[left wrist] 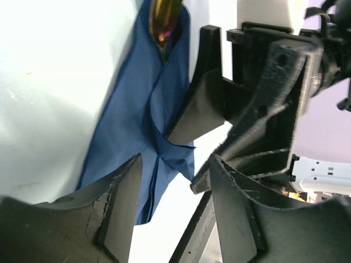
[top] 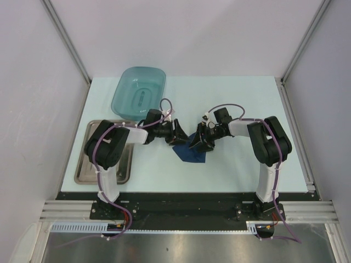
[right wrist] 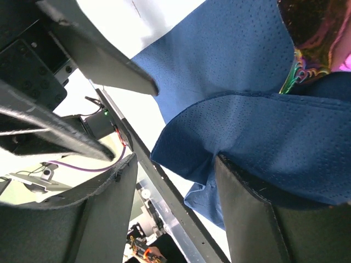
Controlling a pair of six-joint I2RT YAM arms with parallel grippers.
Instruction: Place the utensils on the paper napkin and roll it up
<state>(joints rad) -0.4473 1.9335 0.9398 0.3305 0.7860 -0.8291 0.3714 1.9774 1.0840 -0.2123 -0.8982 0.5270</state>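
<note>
Top external view: pale blue worktop [top: 236, 164], with the translucent teal plastic tub [top: 138, 91] at the far left and the flat steel tray [top: 85, 164] at the near left, partly under the left arm. Neither holds any cutlery that I can see.

Dark navy blue paper napkin [top: 189, 153] lies mid-worktop, between the two hands. It is not flat. It is folded over itself into a rumpled bundle.

Left hand [top: 180, 133]: on its wrist view the fingers are apart, nothing between them, and the napkin lies just beyond the tips.

Right hand [top: 200, 143]: fingers also apart, one tip at the napkin's folded edge, and I see nothing clamped.

Slender metal utensils with iridescent pink-purple handles [right wrist: 307, 49] are mostly hidden inside the fold. Only a gold spoon bowl [left wrist: 164, 16] pokes out at one end.

Progress, my judgement: placing is done, and wrapping is underway or loosely finished. The bundle looks slack and one flap is raised. What remains is to tighten or complete the roll, if I want it neat.
</note>
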